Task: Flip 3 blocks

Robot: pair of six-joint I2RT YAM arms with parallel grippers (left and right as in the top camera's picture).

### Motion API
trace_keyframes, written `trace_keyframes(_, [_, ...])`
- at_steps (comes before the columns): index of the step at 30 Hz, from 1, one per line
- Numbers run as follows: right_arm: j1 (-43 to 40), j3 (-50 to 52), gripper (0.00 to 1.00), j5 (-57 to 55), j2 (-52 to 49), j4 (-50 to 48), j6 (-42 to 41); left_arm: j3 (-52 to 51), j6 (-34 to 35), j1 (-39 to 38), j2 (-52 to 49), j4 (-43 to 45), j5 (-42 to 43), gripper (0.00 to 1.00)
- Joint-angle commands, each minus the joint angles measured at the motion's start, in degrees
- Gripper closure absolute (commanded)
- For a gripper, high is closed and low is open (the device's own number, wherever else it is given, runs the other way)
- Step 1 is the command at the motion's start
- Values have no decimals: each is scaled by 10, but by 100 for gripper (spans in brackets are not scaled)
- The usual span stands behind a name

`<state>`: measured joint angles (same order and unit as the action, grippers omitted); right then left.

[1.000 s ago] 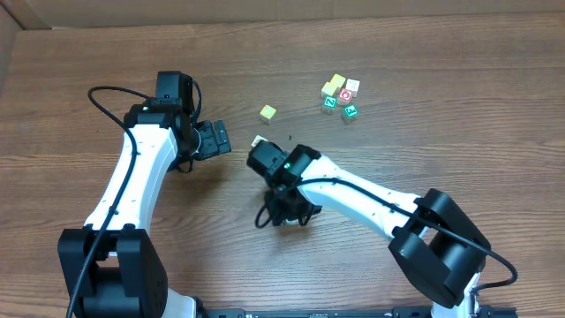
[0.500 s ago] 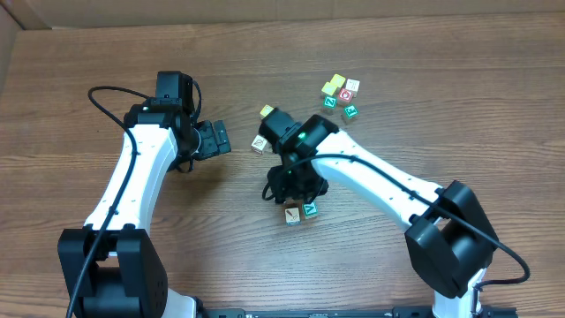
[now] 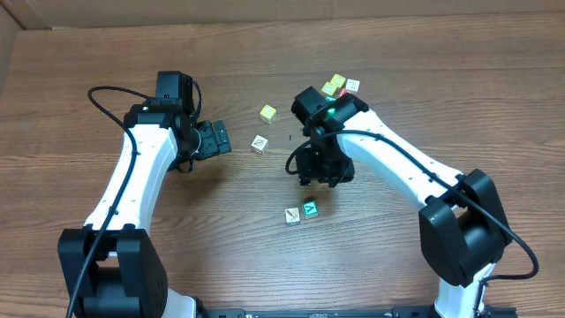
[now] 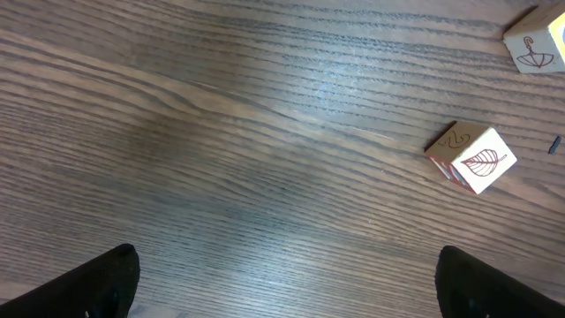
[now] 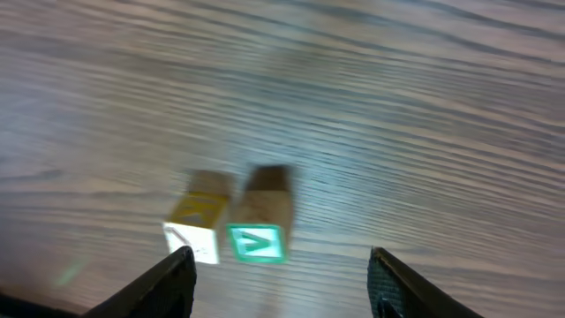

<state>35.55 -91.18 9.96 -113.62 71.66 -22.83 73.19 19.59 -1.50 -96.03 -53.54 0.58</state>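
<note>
A white-faced block with a leaf mark point(image 3: 259, 144) point(image 4: 472, 159) lies to the right of my left gripper point(image 3: 219, 139) point(image 4: 287, 296), which is open wide and holds nothing. Two more blocks lie side by side lower on the table: a white-faced one point(image 3: 292, 215) point(image 5: 199, 237) and a teal-green one with a green letter point(image 3: 310, 209) point(image 5: 259, 238) on white. My right gripper point(image 3: 318, 172) point(image 5: 282, 283) hovers above and behind that pair, open, with only bare table between its fingers.
A yellow cube point(image 3: 267, 112) point(image 4: 536, 49) sits beyond the leaf block. A cluster of several cubes point(image 3: 340, 87), yellow, red-faced and green, lies at the back right, partly hidden by the right arm. Wooden table point(image 3: 441, 106) all round.
My right arm has risen and swung back and to the right, away from the white and teal blocks, which now lie uncovered on the table. The left arm has not moved.
</note>
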Motion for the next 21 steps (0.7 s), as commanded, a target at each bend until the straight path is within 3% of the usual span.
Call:
trace_keyframes(1, [-16, -5, 37, -42, 17, 9, 4, 8, 8, 0, -2, 0, -6, 0])
trace_keyframes(21, [-54, 80, 37, -61, 17, -37, 4, 8, 8, 0, -2, 0, -6, 0])
